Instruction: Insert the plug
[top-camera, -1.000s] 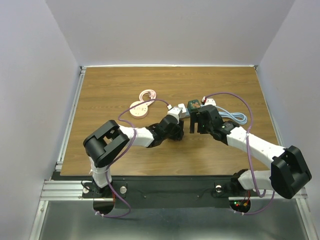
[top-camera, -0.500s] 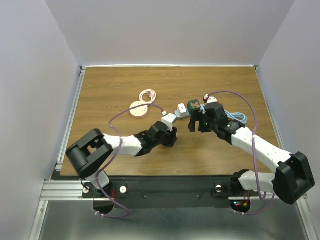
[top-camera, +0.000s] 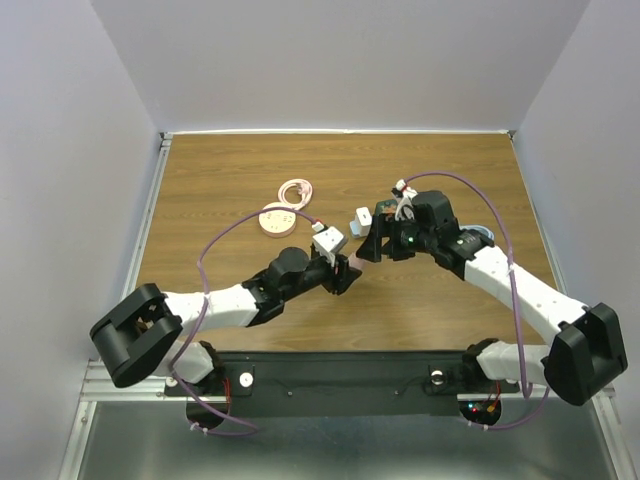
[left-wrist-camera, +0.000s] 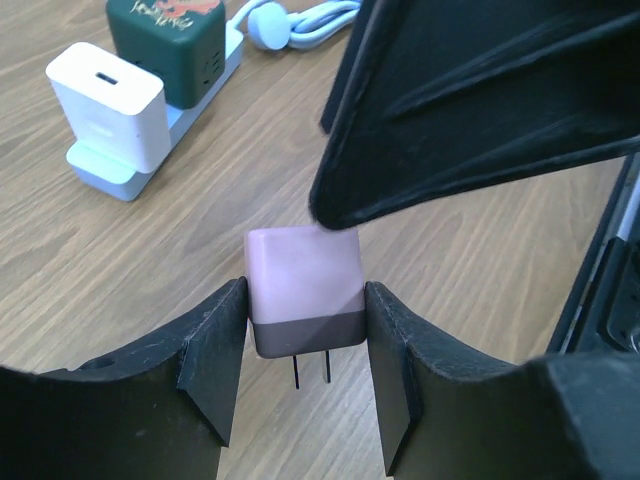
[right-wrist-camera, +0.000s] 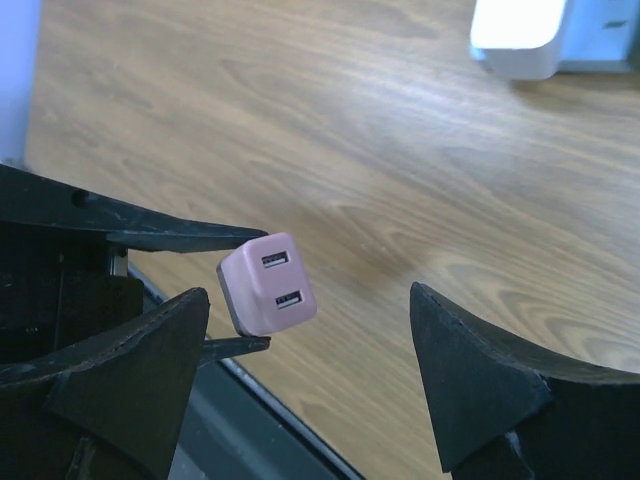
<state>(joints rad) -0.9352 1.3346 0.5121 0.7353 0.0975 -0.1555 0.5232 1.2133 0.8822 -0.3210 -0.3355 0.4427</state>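
My left gripper (top-camera: 345, 272) is shut on a pink cube plug (left-wrist-camera: 300, 270), held above the table with its two prongs showing in the left wrist view. In the right wrist view the plug (right-wrist-camera: 268, 283) shows two USB ports. My right gripper (top-camera: 372, 245) is open and empty (right-wrist-camera: 330, 335), just beyond the plug; one of its fingers (left-wrist-camera: 480, 110) hangs over it. The light blue power strip (top-camera: 366, 228) lies behind them. It carries a white charger (left-wrist-camera: 105, 100) and a green cube (left-wrist-camera: 170, 40).
A round pink disc (top-camera: 278, 218) with a coiled pink cable (top-camera: 295, 189) lies to the far left. A light blue cord (top-camera: 478, 236) trails right of the strip. The table's middle is below the plug.
My left arm has risen with the pink plug. My right gripper has risen and shifted left, toward the plug, and stands open.
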